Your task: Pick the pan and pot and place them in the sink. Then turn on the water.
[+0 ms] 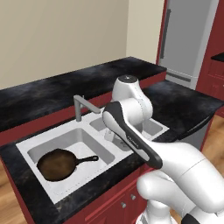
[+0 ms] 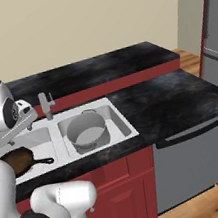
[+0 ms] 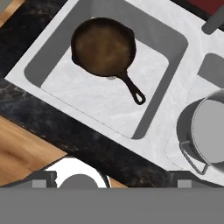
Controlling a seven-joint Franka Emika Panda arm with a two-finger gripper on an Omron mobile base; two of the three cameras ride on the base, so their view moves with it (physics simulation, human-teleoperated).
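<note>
pan (image 3: 103, 46): left basin of sink (image 3: 175, 105) | pot (image 2: 87, 131): right basin | fingers: spread cannot tell

Dark-brown pan (image 3: 103, 46), grey pot (image 2: 87, 131), white sink (image 1: 65, 139), black mottled counter (image 2: 170, 97).

Arm (image 1: 131, 131) raised and folded, camera facing down; jaws unseen.

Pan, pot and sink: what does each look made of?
Pan: likely cast iron, dull dark brown, black handle. Pot: seemingly brushed metal, plain grey with a soft sheen. Sink: white matte with faint marbling, perhaps ceramic or composite; hard to tell.
</note>
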